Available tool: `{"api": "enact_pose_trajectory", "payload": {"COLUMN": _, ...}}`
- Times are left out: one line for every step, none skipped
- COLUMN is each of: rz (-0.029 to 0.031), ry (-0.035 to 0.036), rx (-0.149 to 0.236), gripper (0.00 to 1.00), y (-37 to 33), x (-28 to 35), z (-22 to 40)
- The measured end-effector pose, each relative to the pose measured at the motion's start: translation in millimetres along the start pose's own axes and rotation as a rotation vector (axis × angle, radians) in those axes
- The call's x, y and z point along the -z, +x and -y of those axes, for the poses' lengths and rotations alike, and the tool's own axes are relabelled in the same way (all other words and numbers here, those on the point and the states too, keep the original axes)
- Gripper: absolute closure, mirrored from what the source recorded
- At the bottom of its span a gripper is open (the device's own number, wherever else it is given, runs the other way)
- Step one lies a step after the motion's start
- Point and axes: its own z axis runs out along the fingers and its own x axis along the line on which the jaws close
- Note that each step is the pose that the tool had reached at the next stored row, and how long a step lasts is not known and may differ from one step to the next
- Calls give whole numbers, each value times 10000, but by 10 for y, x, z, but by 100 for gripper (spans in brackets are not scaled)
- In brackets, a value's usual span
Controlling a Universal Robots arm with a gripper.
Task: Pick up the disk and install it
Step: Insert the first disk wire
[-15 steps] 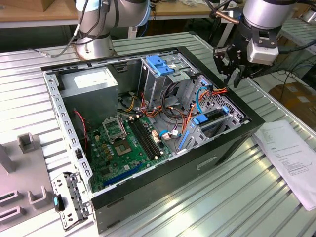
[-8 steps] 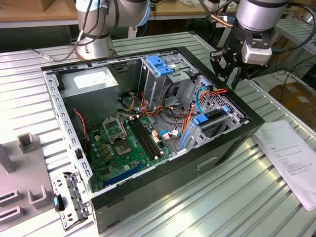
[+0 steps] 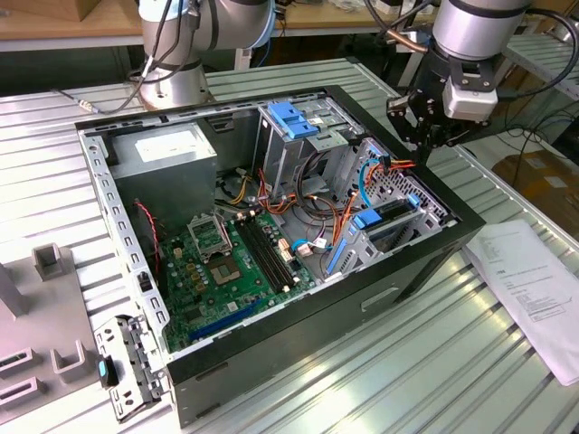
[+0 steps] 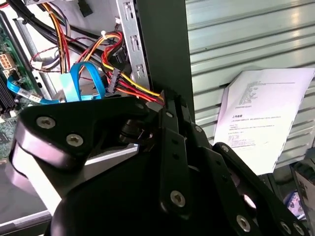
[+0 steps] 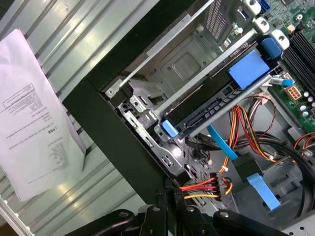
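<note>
Noting gripper [image 3: 423, 142] pressed together, empty, just above case [image 3: 298, 336] rim. Disk [image 3: 393, 217] slotted in bay inside case, apparently installed; full seating unconfirmed.

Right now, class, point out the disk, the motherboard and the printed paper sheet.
disk [image 3: 395, 223]: exterior view, middle of its visible side.
motherboard [image 3: 194, 276]: exterior view, green area beside the socket.
printed paper sheet [image 5: 37, 123]: first wrist view, middle of the page.
</note>
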Motion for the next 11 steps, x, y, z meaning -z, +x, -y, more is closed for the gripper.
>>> {"api": "enact_pose_trajectory", "payload": {"rz": -9, "ry": -11, "rx": -82, "gripper": 84, "y": 4, "x": 22, "z": 4}}
{"api": "enact_pose_trajectory", "payload": {"rz": -50, "ry": -58, "rx": -329, "gripper": 84, "y": 0, "x": 27, "z": 0}}
{"api": "enact_pose_trajectory", "payload": {"rz": -53, "ry": -61, "rx": -342, "gripper": 84, "y": -45, "x": 42, "z": -39}}
{"api": "enact_pose_trajectory", "payload": {"rz": -52, "ry": -60, "rx": -342, "gripper": 84, "y": -73, "x": 51, "z": -64}}
{"api": "enact_pose_trajectory", "payload": {"rz": -52, "ry": -59, "rx": -342, "gripper": 84, "y": -74, "x": 51, "z": -64}}
{"api": "enact_pose_trajectory", "payload": {"rz": -52, "ry": -60, "rx": -341, "gripper": 84, "y": -74, "x": 52, "z": -64}}
{"api": "enact_pose_trajectory", "payload": {"rz": -52, "ry": -60, "rx": -343, "gripper": 84, "y": -75, "x": 52, "z": -65}}
{"api": "enact_pose_trajectory", "payload": {"rz": -52, "ry": -60, "rx": -342, "gripper": 84, "y": -75, "x": 52, "z": -65}}
{"api": "enact_pose_trajectory", "payload": {"rz": -52, "ry": -60, "rx": -343, "gripper": 84, "y": -75, "x": 52, "z": -65}}
{"api": "enact_pose_trajectory", "payload": {"rz": -56, "ry": -65, "rx": -373, "gripper": 84, "y": -76, "x": 51, "z": -65}}
{"api": "enact_pose_trajectory", "payload": {"rz": -72, "ry": -84, "rx": -472, "gripper": 84, "y": -76, "x": 51, "z": -65}}
